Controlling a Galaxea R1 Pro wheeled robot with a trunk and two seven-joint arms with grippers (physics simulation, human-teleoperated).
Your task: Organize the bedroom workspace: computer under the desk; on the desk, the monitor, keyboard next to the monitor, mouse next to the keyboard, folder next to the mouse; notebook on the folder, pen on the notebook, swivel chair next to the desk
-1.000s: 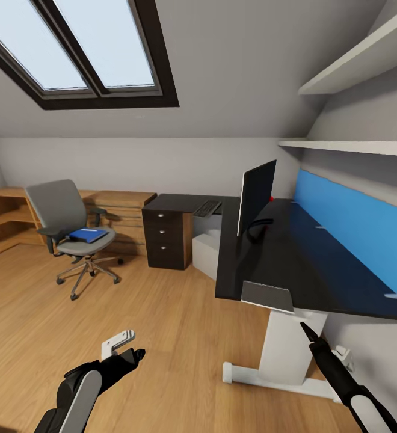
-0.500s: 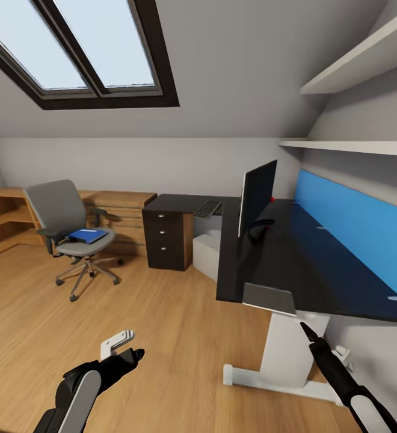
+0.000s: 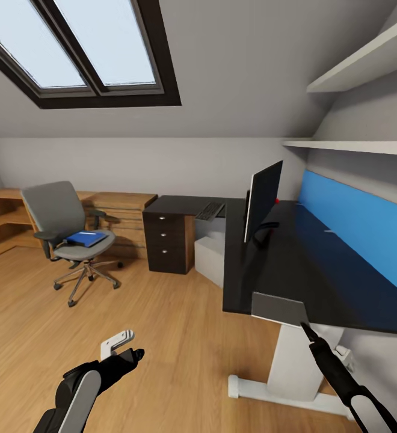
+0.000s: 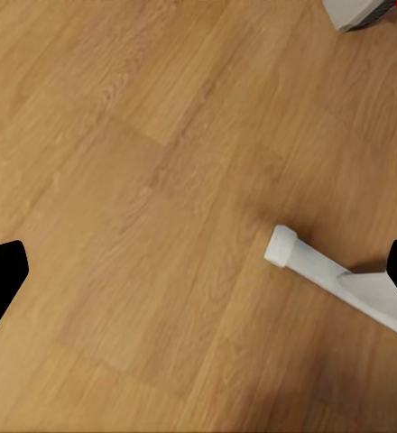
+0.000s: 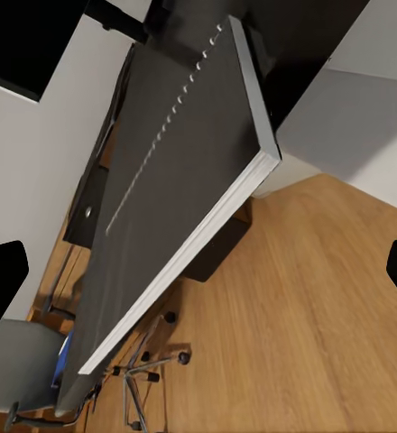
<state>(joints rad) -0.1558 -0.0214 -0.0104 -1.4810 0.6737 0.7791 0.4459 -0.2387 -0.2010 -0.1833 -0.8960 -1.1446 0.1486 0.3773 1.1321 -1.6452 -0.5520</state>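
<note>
My left jaws (image 3: 126, 349) hang low over the wood plank floor (image 3: 162, 337), holding nothing; in the left wrist view the two finger tips sit at opposite edges of the picture, so they stand wide. Ahead of them on the floor lies the white foot (image 4: 338, 280) of the counter's leg. My right jaws (image 3: 310, 337) point up toward the near edge of the counter (image 3: 295, 270) (a long glossy black top), and they too are wide, with nothing between them. Just above and beside the right jaws, a thin grey notebook (image 3: 280, 310) lies at the counter's near edge; in the right wrist view it shows close, a dark slab with a pale rim. The white leg (image 3: 295, 361) stands between my two jaws, nearer the right.

Farther along the counter, beyond the right jaws, the monitor (image 3: 263, 198) stands upright on the top, seen nearly edge-on. Past it, on the far arm of the counter, the keyboard (image 3: 210, 210) lies flat (its far end close to the monitor's side). Under that arm stands the light computer tower (image 3: 210, 258), beside the dark three-drawer unit (image 3: 165, 243).

Well apart from the counter, far ahead of my left jaws, the swivel chair (image 3: 60, 216) stands on the floor by low wooden cabinets (image 3: 120, 210). The blue folder (image 3: 87, 239) lies on its seat, with something small and pale on top that I cannot make out.
</note>
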